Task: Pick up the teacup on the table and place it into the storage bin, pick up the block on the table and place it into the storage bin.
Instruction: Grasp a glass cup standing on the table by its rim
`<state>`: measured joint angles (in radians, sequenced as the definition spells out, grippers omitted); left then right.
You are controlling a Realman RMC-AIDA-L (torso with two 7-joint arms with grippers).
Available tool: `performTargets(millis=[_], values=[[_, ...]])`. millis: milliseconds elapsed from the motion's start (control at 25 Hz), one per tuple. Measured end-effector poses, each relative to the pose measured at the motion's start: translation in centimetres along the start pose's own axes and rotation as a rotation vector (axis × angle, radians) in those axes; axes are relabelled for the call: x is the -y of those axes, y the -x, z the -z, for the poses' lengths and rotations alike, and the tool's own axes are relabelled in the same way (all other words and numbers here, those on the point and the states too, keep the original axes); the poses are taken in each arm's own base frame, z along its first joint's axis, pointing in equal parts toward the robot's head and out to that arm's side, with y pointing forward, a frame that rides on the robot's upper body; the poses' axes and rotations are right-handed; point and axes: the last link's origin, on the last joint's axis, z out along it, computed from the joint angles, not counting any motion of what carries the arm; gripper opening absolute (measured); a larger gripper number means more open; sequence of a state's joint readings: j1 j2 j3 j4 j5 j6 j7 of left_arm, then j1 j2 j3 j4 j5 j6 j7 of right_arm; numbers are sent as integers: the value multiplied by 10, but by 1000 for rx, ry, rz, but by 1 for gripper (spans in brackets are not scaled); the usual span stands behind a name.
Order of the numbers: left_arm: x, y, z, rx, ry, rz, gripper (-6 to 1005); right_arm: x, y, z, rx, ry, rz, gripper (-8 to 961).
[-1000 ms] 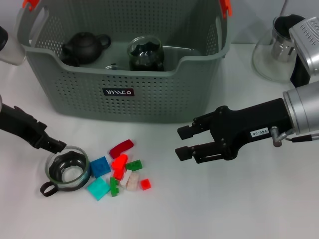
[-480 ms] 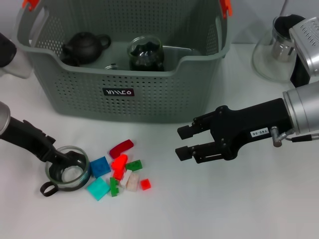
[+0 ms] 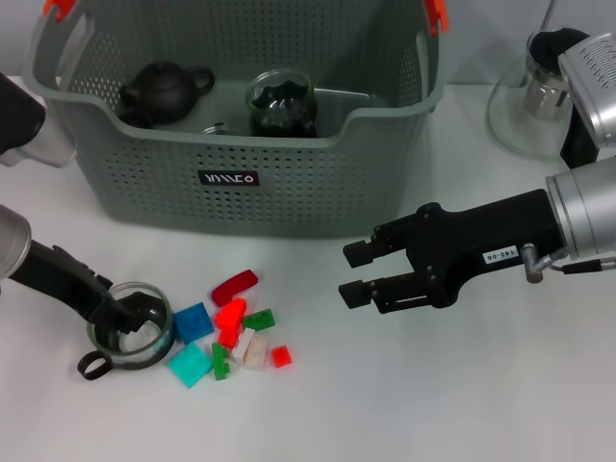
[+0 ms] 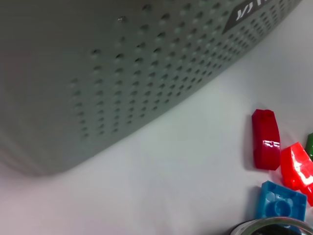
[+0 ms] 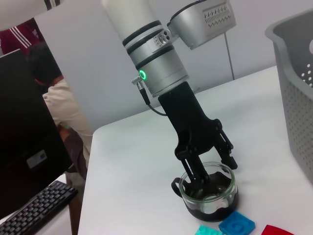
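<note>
The glass teacup (image 3: pixel 108 344) with a dark handle stands at the front left of the table, and the right wrist view shows it too (image 5: pixel 211 203). My left gripper (image 3: pixel 133 315) is lowered onto it with its fingers spread; one finger (image 5: pixel 194 172) dips inside the cup and the other sits at the far rim. The cup rests on the table. Several small blocks lie just right of the cup, among them a red one (image 3: pixel 234 285), a blue one (image 3: pixel 193 321) and a teal one (image 3: pixel 190 365). Behind them stands the storage bin (image 3: pixel 241 144). My right gripper (image 3: pixel 354 273) hovers open, right of the blocks.
Inside the bin are a black teapot (image 3: pixel 164 89) and a dark glass jar (image 3: pixel 281 102). A glass teapot (image 3: pixel 534 106) stands at the back right. The left wrist view shows the bin's wall (image 4: pixel 122 73) close by. The table's edge, a keyboard (image 5: pixel 36 208) and a person lie beyond the cup.
My left gripper has slid from the cup's rim down and rightward into the cup. The cup, the blocks and my right arm have stayed in place.
</note>
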<state>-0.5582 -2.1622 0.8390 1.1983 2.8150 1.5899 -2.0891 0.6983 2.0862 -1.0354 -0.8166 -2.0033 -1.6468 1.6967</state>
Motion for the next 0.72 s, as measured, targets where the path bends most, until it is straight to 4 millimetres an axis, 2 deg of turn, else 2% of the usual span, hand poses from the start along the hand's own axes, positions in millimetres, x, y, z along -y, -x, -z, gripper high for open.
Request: performTargets(millis=[120, 720], values=[[0, 0, -1, -1, -1, 1, 753, 0, 0, 0, 0, -1, -1, 562], [4, 5, -7, 5, 14, 24, 603, 0, 0, 0, 1, -2, -2, 562]])
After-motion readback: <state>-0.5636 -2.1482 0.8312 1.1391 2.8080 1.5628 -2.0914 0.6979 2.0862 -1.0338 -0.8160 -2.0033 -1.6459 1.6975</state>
